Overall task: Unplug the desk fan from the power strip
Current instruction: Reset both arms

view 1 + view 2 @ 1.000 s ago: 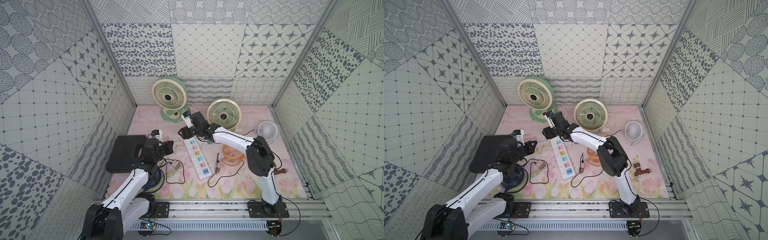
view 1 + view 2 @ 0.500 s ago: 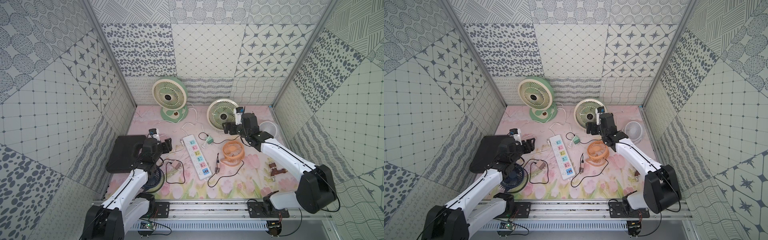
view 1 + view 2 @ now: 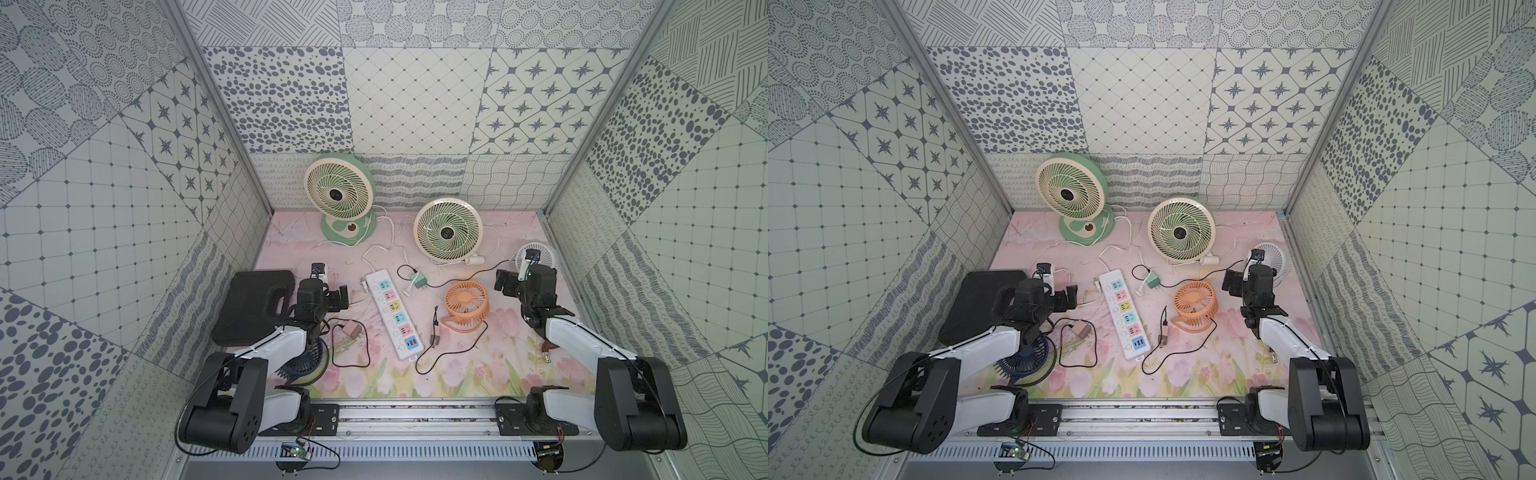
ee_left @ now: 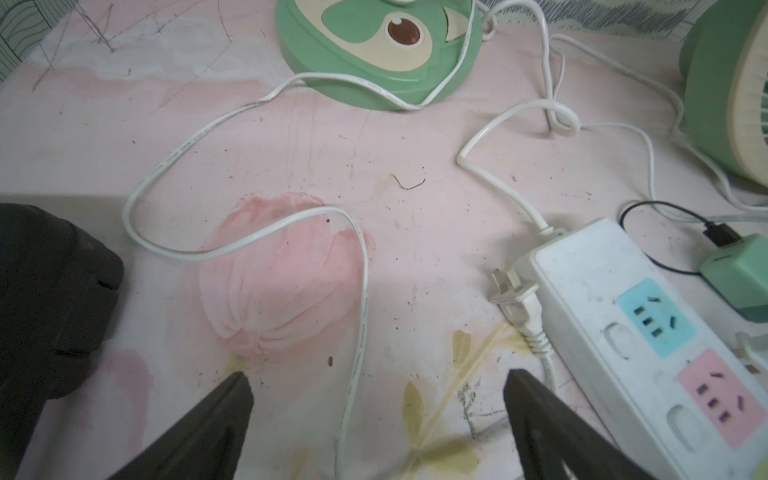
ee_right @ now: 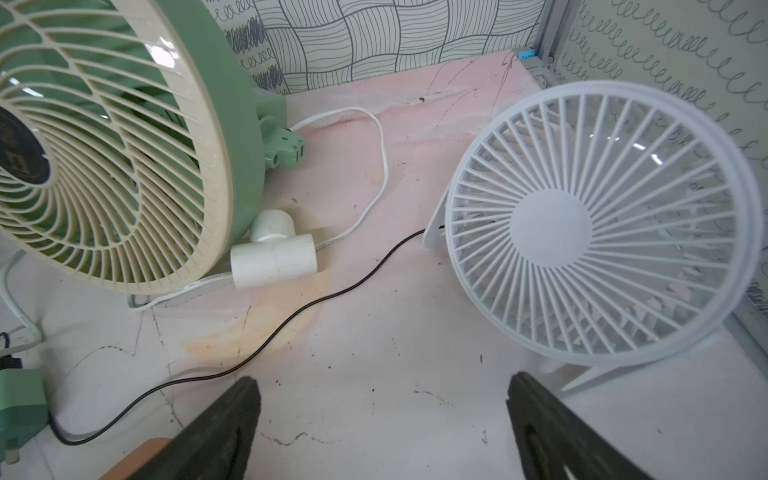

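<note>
I read the left gripper point(image 3: 338, 298) with jaws wide and empty at 9 o'clock of the power strip point(image 3: 395, 318), which lies flat on the pink mat point(image 3: 478, 365), running 11 to 5 o'clock. A white plug point(image 4: 515, 299) lies loose against its side. The right gripper point(image 3: 506, 283), at 3 o'clock past the orange fan point(image 3: 466, 301), is likewise spread and empty.
</note>
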Controlling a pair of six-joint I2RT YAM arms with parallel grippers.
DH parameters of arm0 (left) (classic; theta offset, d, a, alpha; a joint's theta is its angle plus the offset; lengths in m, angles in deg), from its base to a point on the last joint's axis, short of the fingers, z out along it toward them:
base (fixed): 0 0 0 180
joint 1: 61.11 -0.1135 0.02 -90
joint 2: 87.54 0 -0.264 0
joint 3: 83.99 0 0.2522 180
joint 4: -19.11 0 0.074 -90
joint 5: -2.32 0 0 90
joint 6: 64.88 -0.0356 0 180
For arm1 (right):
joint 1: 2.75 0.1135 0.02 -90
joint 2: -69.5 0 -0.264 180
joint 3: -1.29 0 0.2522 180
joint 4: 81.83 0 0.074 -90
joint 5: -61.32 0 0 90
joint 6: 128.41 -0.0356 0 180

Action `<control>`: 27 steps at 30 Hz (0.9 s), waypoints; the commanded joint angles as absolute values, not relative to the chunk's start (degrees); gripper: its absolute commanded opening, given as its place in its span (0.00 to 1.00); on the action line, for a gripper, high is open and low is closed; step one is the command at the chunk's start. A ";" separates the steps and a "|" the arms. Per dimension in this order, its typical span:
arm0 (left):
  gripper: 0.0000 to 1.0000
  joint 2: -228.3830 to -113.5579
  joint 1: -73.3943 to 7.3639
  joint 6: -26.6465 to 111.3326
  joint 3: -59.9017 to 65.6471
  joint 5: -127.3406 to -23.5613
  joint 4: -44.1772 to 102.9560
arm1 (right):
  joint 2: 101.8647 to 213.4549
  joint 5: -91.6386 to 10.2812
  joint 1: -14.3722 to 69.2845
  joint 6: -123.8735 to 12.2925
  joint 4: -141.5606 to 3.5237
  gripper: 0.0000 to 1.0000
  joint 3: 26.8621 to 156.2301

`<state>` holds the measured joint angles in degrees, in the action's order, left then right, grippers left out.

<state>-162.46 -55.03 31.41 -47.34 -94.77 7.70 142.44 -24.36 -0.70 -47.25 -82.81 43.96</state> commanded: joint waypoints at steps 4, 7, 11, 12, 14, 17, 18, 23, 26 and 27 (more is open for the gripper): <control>0.99 -169.95 -55.38 23.24 -51.90 -88.16 -17.98 | 148.36 -24.73 -0.81 -42.85 -103.04 0.97 39.92; 0.99 -173.68 -56.03 23.58 -52.40 -87.92 -22.53 | 150.51 -24.53 -0.74 -41.00 -109.14 0.97 38.55; 0.99 -177.25 -56.84 23.35 -52.10 -86.10 -25.73 | 156.60 -25.53 -0.81 -40.63 -118.81 0.97 35.99; 0.99 -176.64 -56.90 23.77 -51.54 -86.10 -23.80 | 158.49 -25.55 -0.78 -40.72 -121.50 0.97 35.96; 0.99 -177.46 -57.07 24.87 -49.83 -88.44 -21.58 | 158.04 -25.56 -0.81 -40.60 -118.24 0.97 37.23; 0.99 -177.68 -57.82 27.72 -47.38 -93.14 -17.14 | 158.51 -23.80 -0.56 -40.95 -118.35 0.97 37.66; 0.99 -177.57 -57.81 27.99 -47.24 -93.11 -16.62 | 158.19 -25.00 -0.53 -40.47 -116.11 0.97 38.45; 0.99 -177.53 -58.15 28.13 -46.92 -92.21 -15.91 | 158.29 -27.10 -0.46 -39.44 -115.55 0.97 38.65; 0.99 -177.51 -58.24 28.12 -46.90 -92.22 -15.87 | 158.34 -27.26 -0.42 -39.44 -115.44 0.97 38.78; 0.99 -177.50 -58.17 28.11 -46.92 -92.22 -15.85 | 158.35 -27.24 -0.46 -39.49 -115.44 0.97 38.74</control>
<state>-177.19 -57.56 27.08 -47.47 -91.17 -14.24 158.35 -26.40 -0.59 -40.27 -113.15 37.71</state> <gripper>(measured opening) 0.987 0.970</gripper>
